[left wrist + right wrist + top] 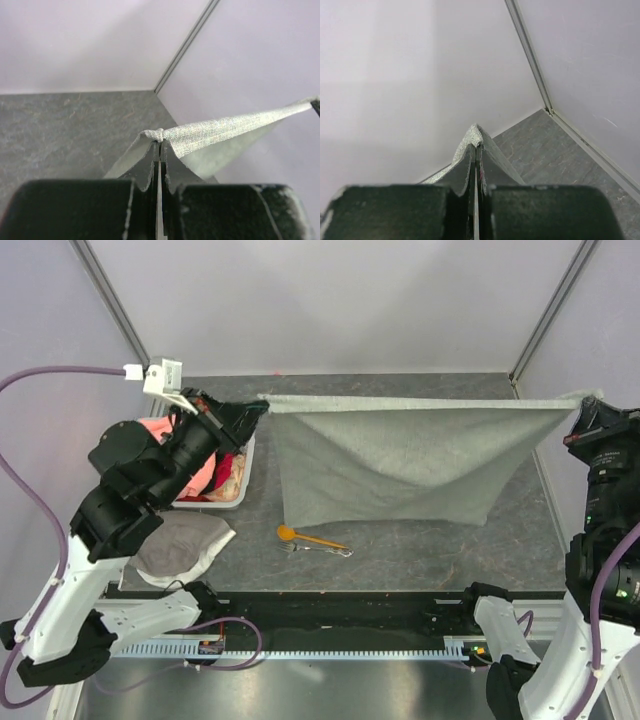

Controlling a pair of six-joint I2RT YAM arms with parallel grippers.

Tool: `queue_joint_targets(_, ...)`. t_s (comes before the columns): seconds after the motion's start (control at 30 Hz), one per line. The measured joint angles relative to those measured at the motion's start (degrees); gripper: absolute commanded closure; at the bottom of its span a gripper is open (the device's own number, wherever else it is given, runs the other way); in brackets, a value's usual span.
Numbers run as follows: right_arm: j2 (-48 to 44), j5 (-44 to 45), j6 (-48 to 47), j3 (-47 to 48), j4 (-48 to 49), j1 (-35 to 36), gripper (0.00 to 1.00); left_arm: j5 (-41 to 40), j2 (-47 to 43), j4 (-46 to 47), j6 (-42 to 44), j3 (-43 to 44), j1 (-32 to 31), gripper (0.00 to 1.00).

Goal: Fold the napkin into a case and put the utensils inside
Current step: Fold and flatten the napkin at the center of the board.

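- Top view: the napkin (400,465) hung as a sheet between the two arms. Its upper edge was pulled into a taut line running left to right across the far half of the surface (420,550)
- The left end effector (262,405) was clamped tight on the upper left corner and the right end effector (582,410) on the upper right corner, so the cloth lay straight between them and below both
- The sheet narrowed a little toward its lower edge and sagged in a soft crease near the right side. Whether the lower edge touched the surface could not be told
- The utensils lay nearer the arms than the hanging cloth, near its lower left corner: the orange spoon (305,537) and, just beside it, the silvery fork (320,549), both with their long axis running roughly left to right. The left arm was judged the nearer to them
- A white basket (240,490) holding a pink cloth (160,428), and a whitish rag (185,545) outside the basket, sat under the left arm, apart from the napkin
- Left wrist view: the black fingers were pressed together with a small bunched nub of grey weave between their tips, and the edge stretched away to the right as a flat, finely textured band
- Right wrist view: the fingers were likewise closed, with a little peak of the same thin, speckled grey cloth poking out above the tips
- The next move was judged to turn on lowering that taut edge evenly, so the cloth would lie flat without covering the utensils
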Motion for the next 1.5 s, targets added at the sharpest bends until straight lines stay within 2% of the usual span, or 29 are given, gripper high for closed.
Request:
queue_joint_targets(0.13,1.81,1.11,0.11,-4.39,5.53,-0.02,1.00,-1.44,8.52,1.64,0.70,5.57,0.96,0.98)
queue_joint_targets(0.23,7.23,0.94,0.33,-9.03,10.21,-0.07,1.00,-0.90,17.70,2.34,0.74,9.29,4.37,0.98)
queue_joint_targets(0.37,19.12,0.52,0.37,-14.05,17.55,-0.07,1.00,2.89,32.28,3.34,0.72,12.26,11.50,0.98)
queue_joint_targets(0.5,32.13,-1.55,0.76,-15.13,23.56,0.04,1.00,7.32,44.68,4.96,0.72,16.11,17.29,0.98)
queue_joint_targets(0.77,52.63,-4.04,1.31,-8.98,34.29,1.38,1.00,18.62,70.42,10.05,0.66,39.47,23.69,0.98)
queue_joint_targets(0.97,62.51,-5.22,0.70,-5.77,39.26,2.99,1.00,23.54,79.91,15.08,-0.13,42.01,25.20,0.98)
queue_joint_targets(1.1,65.55,-6.36,0.37,-5.79,40.17,3.85,1.00,25.18,84.72,16.72,-0.81,42.01,26.01,0.98)
queue_joint_targets(1.33,64.92,-7.02,0.31,-8.55,40.22,4.57,1.00,26.01,86.14,16.28,-0.96,41.90,27.91,0.98)
queue_joint_targets(1.5,58.03,-6.78,2.03,-21.07,37.62,4.55,1.00,26.99,84.56,12.35,-0.94,38.25,28.68,0.98)
